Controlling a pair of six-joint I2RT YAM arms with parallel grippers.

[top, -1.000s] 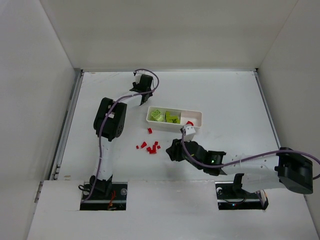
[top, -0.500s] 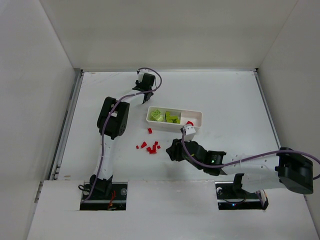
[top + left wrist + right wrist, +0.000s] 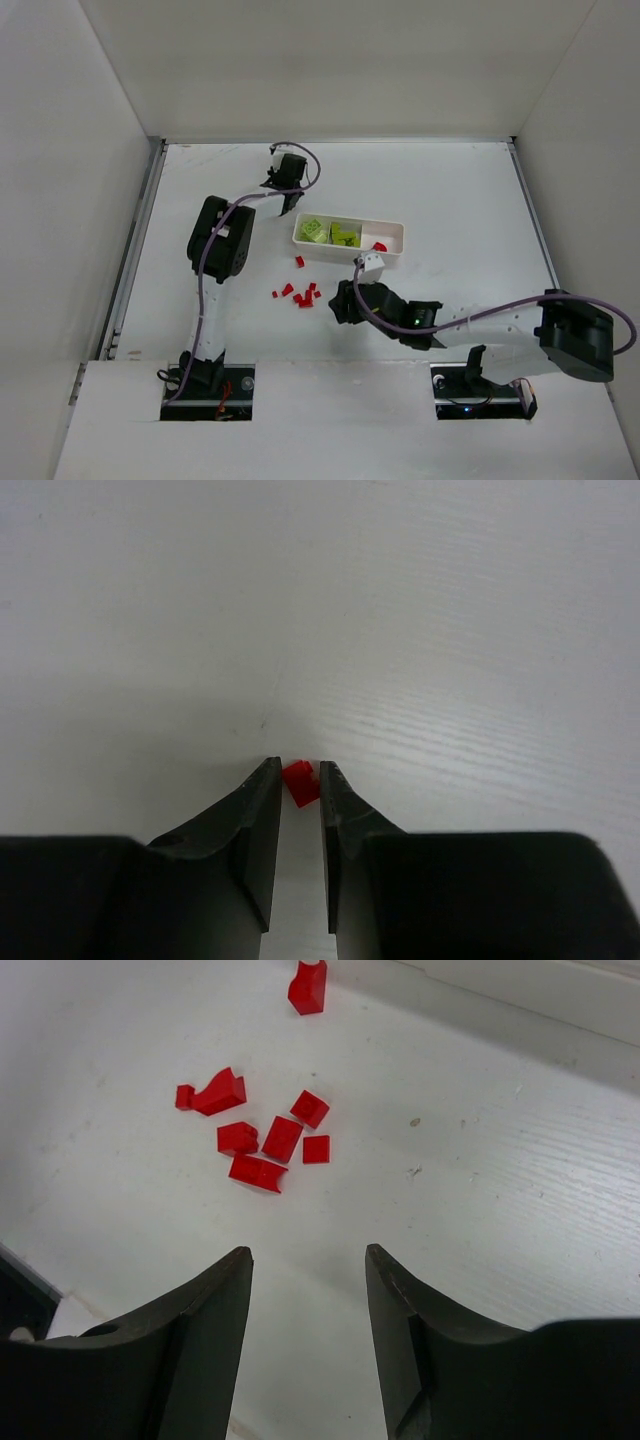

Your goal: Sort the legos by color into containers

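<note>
My left gripper point(image 3: 298, 769) is shut on one small red lego point(image 3: 299, 784), pinched between its fingertips just above the white table. In the top view it point(image 3: 285, 196) hovers behind the left end of the white tray point(image 3: 401, 238). The tray's left and middle compartments hold lime-green legos point(image 3: 316, 230) point(image 3: 345, 235), and the right one holds a red lego point(image 3: 380, 246). My right gripper point(image 3: 308, 1252) is open and empty. It point(image 3: 340, 301) sits just right of the cluster of several loose red legos point(image 3: 265, 1132) point(image 3: 300, 293).
One red lego point(image 3: 308, 987) point(image 3: 299, 261) lies apart between the cluster and the tray. The tray's front wall point(image 3: 520, 1005) crosses the top right of the right wrist view. White walls enclose the table on the left, back and right.
My right gripper has opened a little wider. My left gripper has closed on its red lego.
</note>
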